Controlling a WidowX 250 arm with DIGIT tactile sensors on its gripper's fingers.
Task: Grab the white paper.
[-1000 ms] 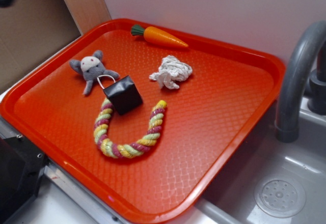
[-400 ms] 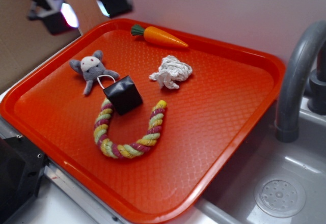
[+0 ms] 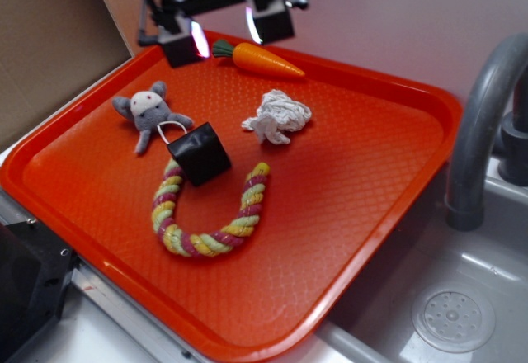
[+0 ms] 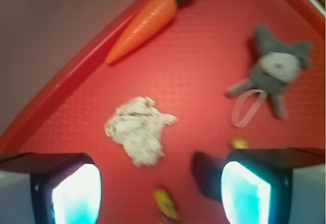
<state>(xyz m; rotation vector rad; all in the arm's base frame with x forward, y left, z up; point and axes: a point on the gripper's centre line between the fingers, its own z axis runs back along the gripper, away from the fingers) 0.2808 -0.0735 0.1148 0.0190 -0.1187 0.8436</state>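
Orange tray [image 3: 388, 173] on the counter, the gripper [image 3: 223, 35] hanging over its far edge with jaws spread apart and empty.

From the left: a grey plush mouse [image 3: 149, 110], a small black bag [image 3: 198, 153] touching it, a striped rope toy [image 3: 210, 214] curled in a U, then the white paper [image 3: 278, 116], a crumpled wad lying mid-tray below the toy carrot [image 3: 260, 58]. A grey faucet [image 3: 483, 124] stands at right. From the wrist view, the wad [image 4: 138, 129] lies between the two fingertips [image 4: 76, 193].

The gripper [image 3: 224, 37] hangs in the air at the far side, pointing down, its two fingers [image 3: 180, 49] spread wide apart.
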